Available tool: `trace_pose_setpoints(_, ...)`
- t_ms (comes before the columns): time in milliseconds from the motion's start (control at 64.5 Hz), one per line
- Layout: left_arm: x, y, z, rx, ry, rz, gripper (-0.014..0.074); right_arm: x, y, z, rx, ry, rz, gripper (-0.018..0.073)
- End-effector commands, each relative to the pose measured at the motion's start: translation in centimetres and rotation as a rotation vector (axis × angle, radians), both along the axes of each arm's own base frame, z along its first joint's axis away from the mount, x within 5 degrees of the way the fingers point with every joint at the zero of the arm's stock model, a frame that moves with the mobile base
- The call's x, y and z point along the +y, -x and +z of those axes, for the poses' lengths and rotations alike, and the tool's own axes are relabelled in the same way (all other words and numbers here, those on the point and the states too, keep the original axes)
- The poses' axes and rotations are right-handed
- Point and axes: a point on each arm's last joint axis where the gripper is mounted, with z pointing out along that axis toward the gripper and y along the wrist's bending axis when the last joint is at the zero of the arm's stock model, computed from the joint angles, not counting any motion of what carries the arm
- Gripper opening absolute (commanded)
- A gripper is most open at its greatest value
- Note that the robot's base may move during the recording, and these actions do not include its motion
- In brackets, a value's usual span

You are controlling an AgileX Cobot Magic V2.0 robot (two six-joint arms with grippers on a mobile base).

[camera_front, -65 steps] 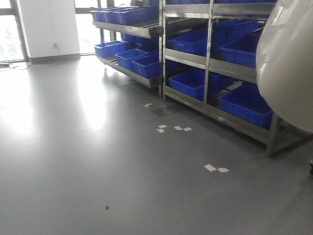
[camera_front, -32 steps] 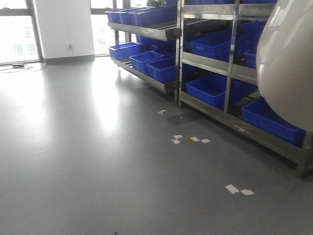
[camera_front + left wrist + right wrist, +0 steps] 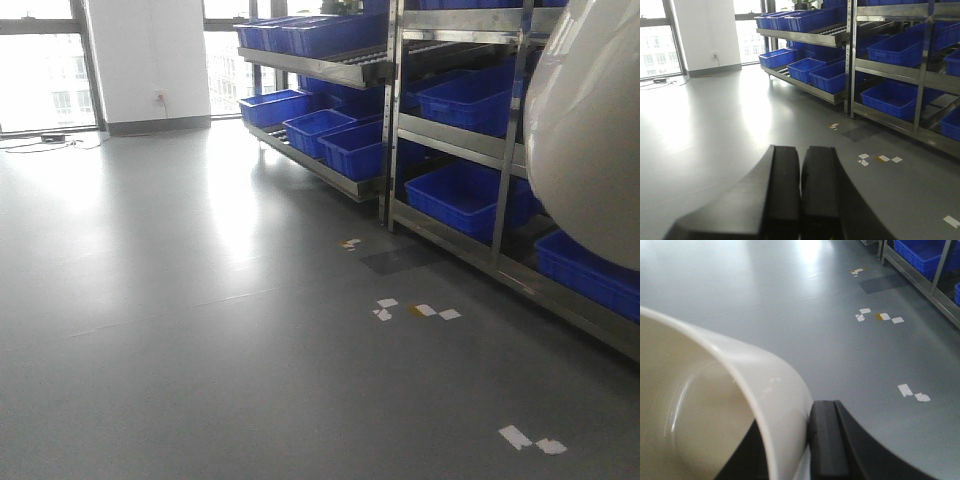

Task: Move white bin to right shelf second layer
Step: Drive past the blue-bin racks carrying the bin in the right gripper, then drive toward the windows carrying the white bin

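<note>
The white bin (image 3: 585,140) hangs close to the front camera at the right edge, hiding part of the rack behind it. In the right wrist view my right gripper (image 3: 790,447) is shut on the white bin's (image 3: 700,405) wall, with one finger inside the rim and one outside. My left gripper (image 3: 801,150) is shut on nothing, its pads pressed together above the floor. The right shelf (image 3: 510,110) stands at the right. The front rail (image 3: 455,138) of its second layer is the middle of the three levels showing, and blue crates (image 3: 470,100) sit on it.
A second steel rack (image 3: 320,70) with blue crates (image 3: 315,130) runs back toward the windows. The right shelf's low level holds more crates (image 3: 465,195). White tape scraps (image 3: 415,310) and a dark patch (image 3: 400,260) mark the grey floor. A cable (image 3: 50,140) lies by the far wall.
In the front view the racks and floor marks have slid right and down and grown nearer. The white bin keeps its place in the view, still held by the right gripper.
</note>
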Motion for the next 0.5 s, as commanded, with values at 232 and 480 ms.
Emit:
trace_pose_setpoints(232, 0.05, -0.04, -0.40, -0.059, 0.019, 0.006, 0.0085, -0.03, -0.28, 1.90, -0.121, -0.031, -0.011, 0.0057)
trace_pose_setpoints(480, 0.05, -0.04, -0.40, -0.059, 0.019, 0.006, 0.0085, -0.03, -0.28, 1.90, -0.121, -0.031, -0.011, 0.0057)
